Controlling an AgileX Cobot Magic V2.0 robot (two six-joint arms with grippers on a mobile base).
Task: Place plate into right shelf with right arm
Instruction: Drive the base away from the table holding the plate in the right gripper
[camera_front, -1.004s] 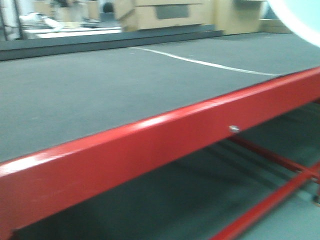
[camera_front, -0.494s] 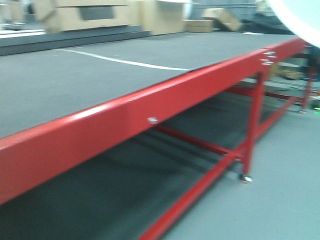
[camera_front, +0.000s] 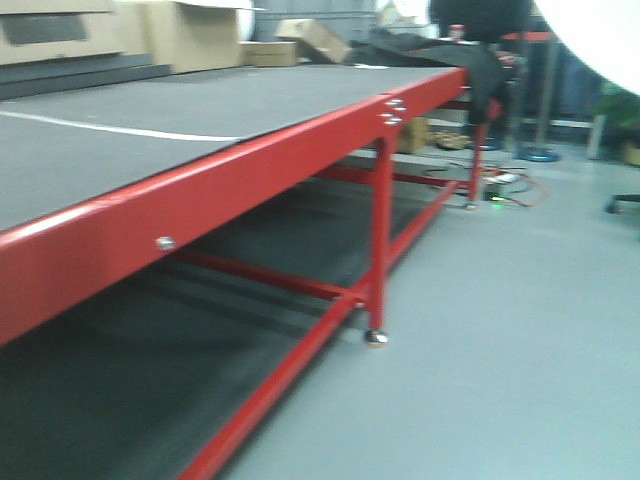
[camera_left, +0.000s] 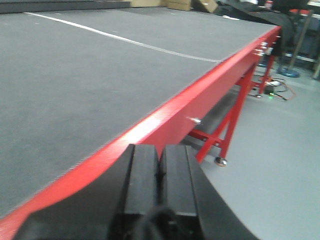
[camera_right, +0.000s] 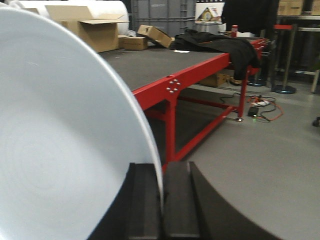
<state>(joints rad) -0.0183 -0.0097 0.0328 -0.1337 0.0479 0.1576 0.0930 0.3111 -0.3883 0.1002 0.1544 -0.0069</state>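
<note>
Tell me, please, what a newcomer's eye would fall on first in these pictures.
The big white plate fills the left half of the right wrist view, held on edge in the right pincer. Next comes the long red-framed table with its dark grey top, running across the front view, a black garment draped over its far end.
</note>
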